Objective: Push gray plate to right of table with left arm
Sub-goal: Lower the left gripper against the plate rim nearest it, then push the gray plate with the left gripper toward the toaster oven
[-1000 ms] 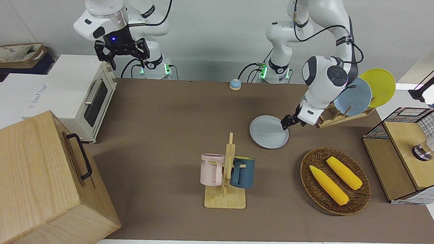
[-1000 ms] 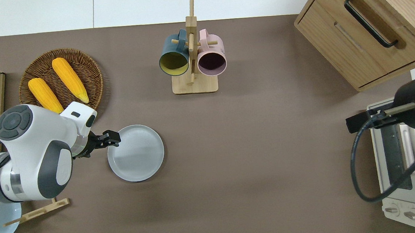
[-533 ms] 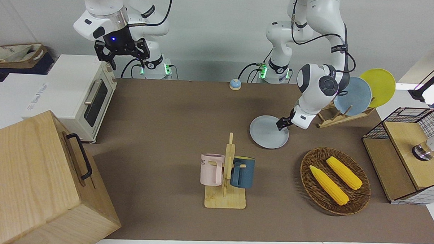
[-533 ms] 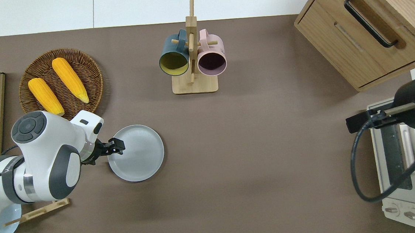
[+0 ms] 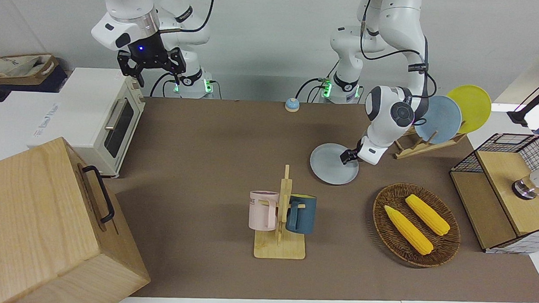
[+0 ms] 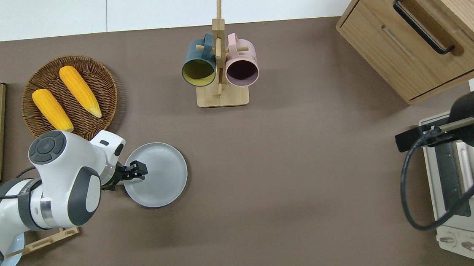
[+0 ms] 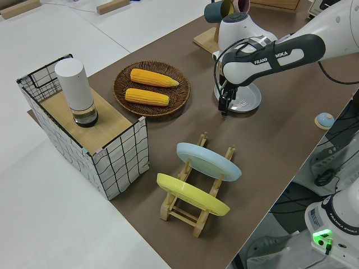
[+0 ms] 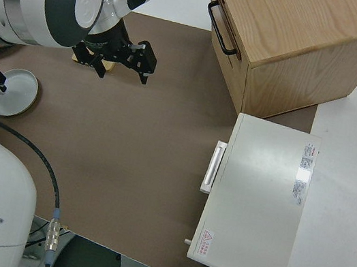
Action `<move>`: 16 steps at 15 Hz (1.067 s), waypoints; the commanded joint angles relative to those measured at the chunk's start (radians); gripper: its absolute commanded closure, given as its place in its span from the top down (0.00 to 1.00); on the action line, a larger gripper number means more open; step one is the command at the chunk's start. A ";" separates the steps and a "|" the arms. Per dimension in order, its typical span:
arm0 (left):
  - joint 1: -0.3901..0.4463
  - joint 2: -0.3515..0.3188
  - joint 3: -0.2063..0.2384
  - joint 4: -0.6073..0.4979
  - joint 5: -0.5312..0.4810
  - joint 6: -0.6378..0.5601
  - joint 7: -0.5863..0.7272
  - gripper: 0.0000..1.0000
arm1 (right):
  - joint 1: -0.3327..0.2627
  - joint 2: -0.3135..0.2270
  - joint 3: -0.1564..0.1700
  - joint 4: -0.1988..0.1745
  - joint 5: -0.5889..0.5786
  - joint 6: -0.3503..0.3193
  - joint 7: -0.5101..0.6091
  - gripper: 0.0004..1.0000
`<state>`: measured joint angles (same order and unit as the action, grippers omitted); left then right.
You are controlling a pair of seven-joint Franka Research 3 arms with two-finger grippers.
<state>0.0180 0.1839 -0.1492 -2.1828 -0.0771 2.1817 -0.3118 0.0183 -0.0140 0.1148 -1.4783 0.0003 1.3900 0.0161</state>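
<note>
The left gripper (image 6: 138, 171), fingers pressed together, hangs over the gray plate (image 6: 161, 181); the mug rack (image 6: 221, 81) stands farther from the robots than the plate, toward the right arm's end; the right arm is parked.

Lab: robot arms (image 5: 390, 34), staged kitchenware

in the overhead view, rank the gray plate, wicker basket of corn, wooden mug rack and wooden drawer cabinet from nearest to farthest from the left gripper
1. Round pale gray plate: directly under the left gripper.
2. Round wicker basket holding corn: farther from the robots, at the left arm's end.
3. Wooden mug rack: mid-table.
4. Wooden drawer cabinet: right arm's end.
</note>
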 commanded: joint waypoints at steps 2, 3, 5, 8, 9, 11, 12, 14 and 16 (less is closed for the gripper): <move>-0.021 -0.018 0.008 -0.017 0.002 0.010 -0.061 0.10 | -0.020 -0.003 0.016 0.009 0.006 -0.016 0.013 0.98; -0.023 -0.020 0.008 -0.017 0.002 0.010 -0.079 0.00 | -0.020 -0.003 0.017 0.009 0.006 -0.016 0.013 0.98; -0.027 -0.021 0.008 -0.014 0.002 0.007 -0.082 0.00 | -0.020 -0.003 0.017 0.009 0.006 -0.016 0.013 0.98; -0.027 -0.023 0.008 -0.012 0.002 0.003 -0.084 0.00 | -0.020 -0.003 0.016 0.009 0.004 -0.016 0.013 0.98; -0.029 -0.023 0.008 -0.012 0.002 0.003 -0.082 0.00 | -0.020 -0.003 0.017 0.009 0.006 -0.016 0.013 0.98; -0.032 -0.018 0.008 -0.014 0.003 0.004 -0.084 0.00 | -0.020 -0.003 0.017 0.009 0.006 -0.016 0.013 0.98; -0.033 -0.014 0.008 -0.014 0.003 0.010 -0.084 0.00 | -0.020 -0.003 0.016 0.009 0.006 -0.016 0.013 0.98; -0.071 0.006 0.013 -0.009 0.003 0.018 -0.095 0.00 | -0.020 -0.003 0.016 0.009 0.004 -0.016 0.013 0.98; -0.073 0.006 0.011 0.000 0.003 0.018 -0.116 0.00 | -0.020 -0.003 0.016 0.009 0.006 -0.016 0.013 0.98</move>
<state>-0.0210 0.1657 -0.1500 -2.1812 -0.0771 2.1767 -0.3886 0.0183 -0.0140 0.1148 -1.4783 0.0003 1.3900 0.0161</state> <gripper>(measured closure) 0.960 0.013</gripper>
